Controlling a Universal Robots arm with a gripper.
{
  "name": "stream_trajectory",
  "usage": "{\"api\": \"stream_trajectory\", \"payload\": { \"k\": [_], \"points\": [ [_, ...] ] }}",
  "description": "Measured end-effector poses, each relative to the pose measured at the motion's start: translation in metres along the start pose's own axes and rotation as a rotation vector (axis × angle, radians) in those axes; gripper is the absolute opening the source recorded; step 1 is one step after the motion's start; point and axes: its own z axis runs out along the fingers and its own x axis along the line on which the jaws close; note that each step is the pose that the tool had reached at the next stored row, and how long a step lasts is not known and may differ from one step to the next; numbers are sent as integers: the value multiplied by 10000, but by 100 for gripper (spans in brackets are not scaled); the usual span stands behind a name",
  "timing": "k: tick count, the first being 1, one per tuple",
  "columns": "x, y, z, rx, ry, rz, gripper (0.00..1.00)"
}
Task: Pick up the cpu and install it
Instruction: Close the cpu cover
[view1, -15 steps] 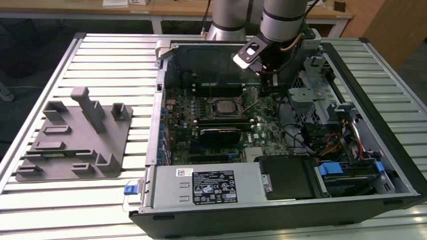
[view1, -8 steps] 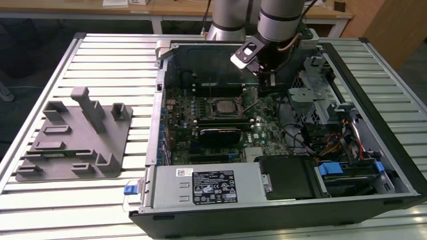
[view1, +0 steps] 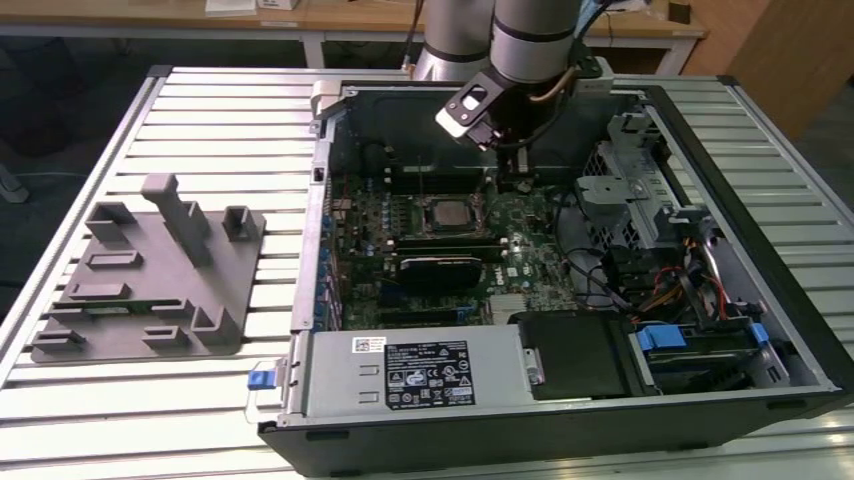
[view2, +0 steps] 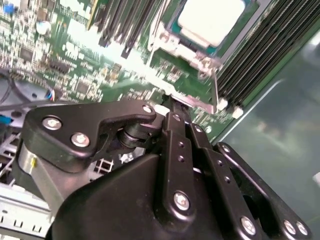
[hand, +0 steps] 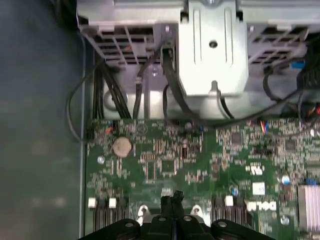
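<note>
Exterior view: open computer case (view1: 574, 430) lying on the slatted metal tabletop (view1: 200, 400). The grey tray (view1: 140, 290) with its upright blocks is on the exterior view's left, well apart from the case. My arm (view1: 527, 40) comes down into the case from the far side. The gripper (view1: 518, 170) hangs over the motherboard (view1: 534, 255), near the far wall of the case. The cpu (view1: 449, 212) is already in its socket (view1: 424, 222) mid-board, silver top up, just toward the exterior view's left of the gripper and not touching it. The power supply (view1: 400, 370) sits at the near edge.

Second wrist view: the gripper (view2: 172, 111) shows as black linkage with its two fingers pressed together and nothing between them. The cpu (view2: 212, 17) lies flat in the socket's metal frame (view2: 167, 42), beyond the fingertips and apart from them. Dark memory slots (view2: 250, 55) run along both sides of the socket.

First wrist view: gripper (hand: 173, 200) tips meet at a thin seam, pinching nothing, just above the green motherboard (hand: 165, 165). A round coin battery (hand: 121, 146) sits on the board. Beyond the board are a metal drive cage (hand: 212, 50) and loose black cables (hand: 172, 95).
</note>
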Motion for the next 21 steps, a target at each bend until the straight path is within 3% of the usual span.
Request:
{"api": "stream_trajectory", "payload": {
  "k": [12, 21],
  "points": [
    [-4, -228, -14, 0, 15, 10, 11],
    [-5, -246, -11, 0, 17, 12, 11]
  ]
}}
